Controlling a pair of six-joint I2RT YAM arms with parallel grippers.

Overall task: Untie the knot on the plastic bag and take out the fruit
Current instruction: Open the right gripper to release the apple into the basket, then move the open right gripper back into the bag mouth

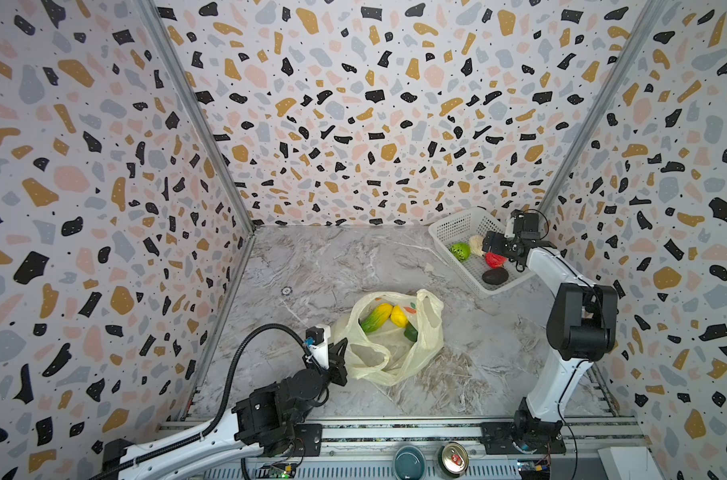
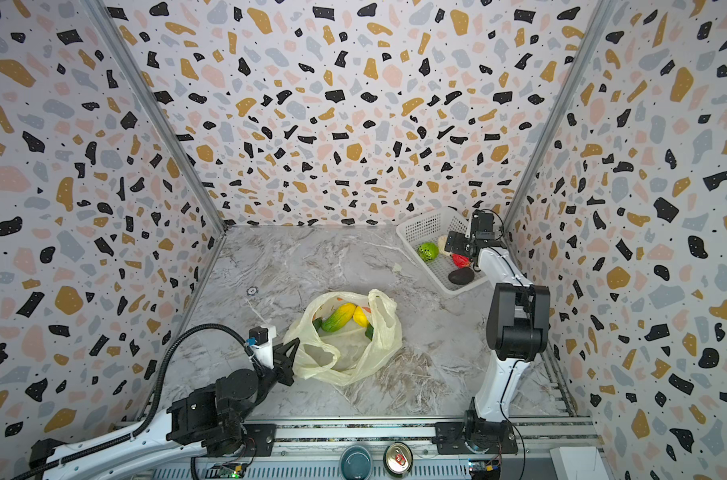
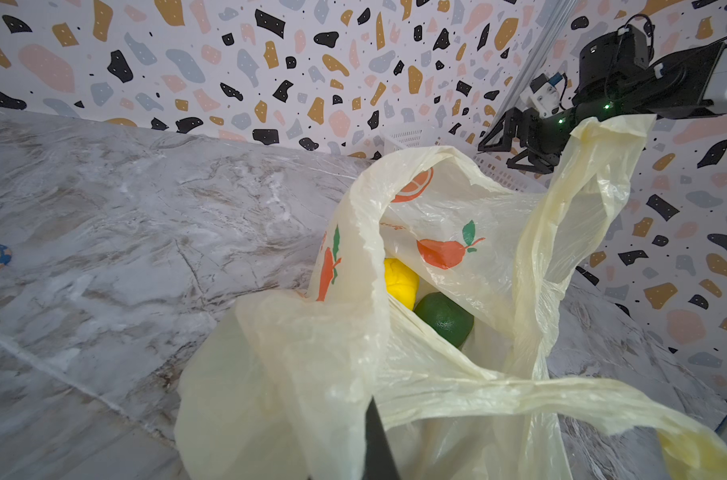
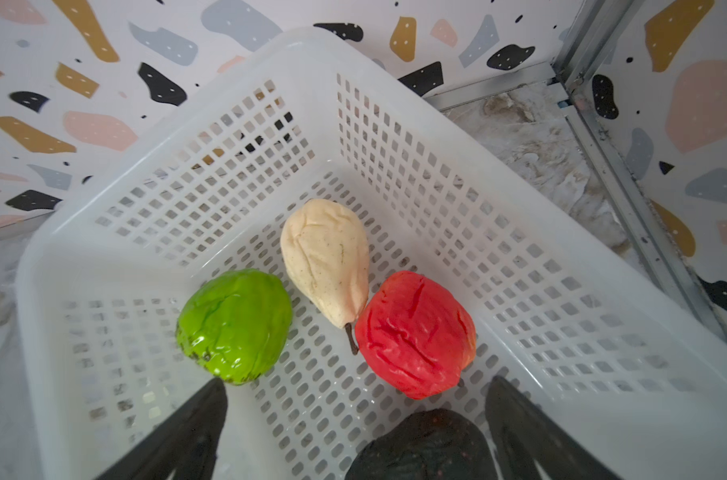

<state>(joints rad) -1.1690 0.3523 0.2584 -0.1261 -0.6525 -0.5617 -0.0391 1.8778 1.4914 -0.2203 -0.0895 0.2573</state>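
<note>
Black R gripper (image 4: 357, 385), jaws wide, above basket (image 4: 41, 332)

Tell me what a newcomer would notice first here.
The pale-yellow plastic bag lies open at centre, yellow and green fruit showing inside, its edge pinched by the left gripper. In the far right corner, the open right gripper hovers over a white basket holding four fruits.

White basket (image 4: 395, 145), lime-green fruit (image 4: 235, 326), cream pear (image 4: 326, 259) touching red fruit (image 4: 415, 332), black fruit (image 4: 424, 449), gripper (image 4: 355, 397) spread
</note>
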